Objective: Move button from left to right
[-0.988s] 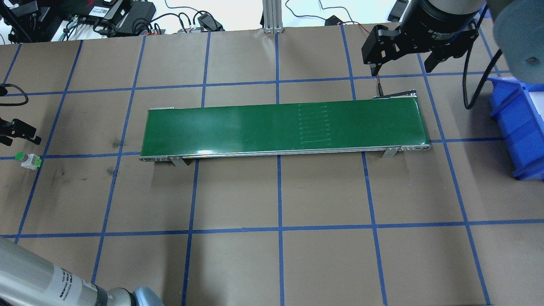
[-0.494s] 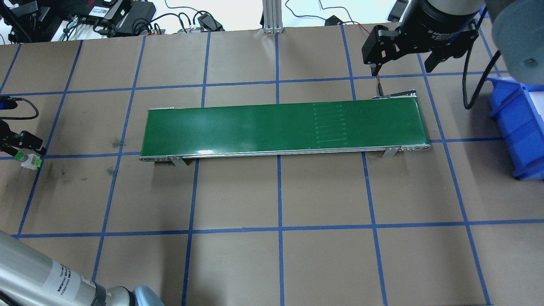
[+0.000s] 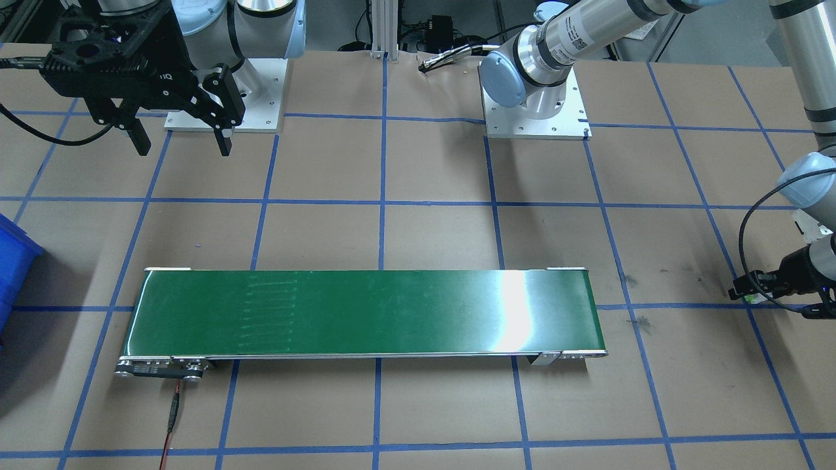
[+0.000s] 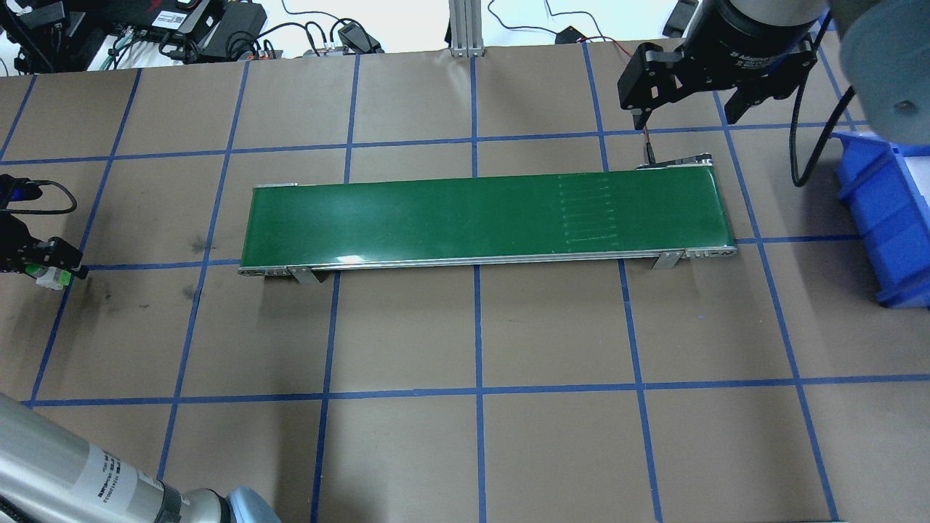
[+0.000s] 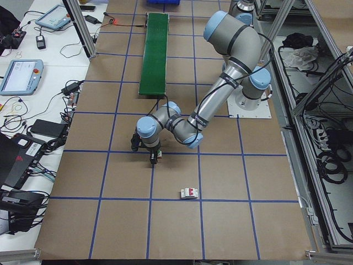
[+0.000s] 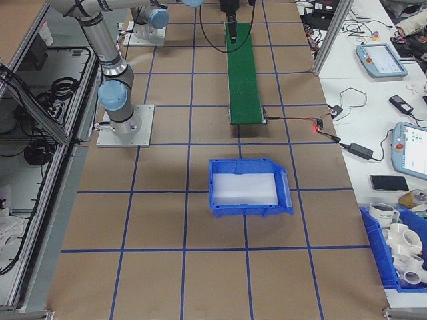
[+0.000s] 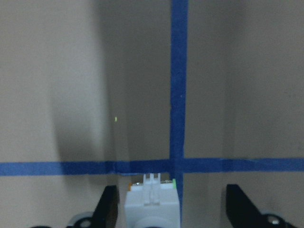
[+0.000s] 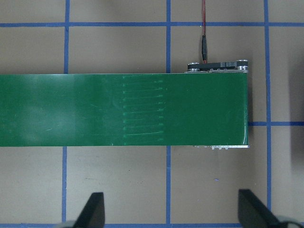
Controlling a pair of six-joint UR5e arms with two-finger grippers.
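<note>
The brown paper-covered worktop [image 4: 465, 327] with its blue tape grid has wide bare squares on every side of the one long green conveyor belt [image 4: 479, 216]. One blue plastic bin [image 4: 883, 218] is cut off at the right edge. The right gripper [image 4: 690, 109] hangs with jaws spread wide above the belt's end. The left gripper [image 7: 171, 209], jaws apart, straddles the small green-and-white push-button [image 7: 152, 202], mostly hidden overhead, on the worktop's far left.
</note>
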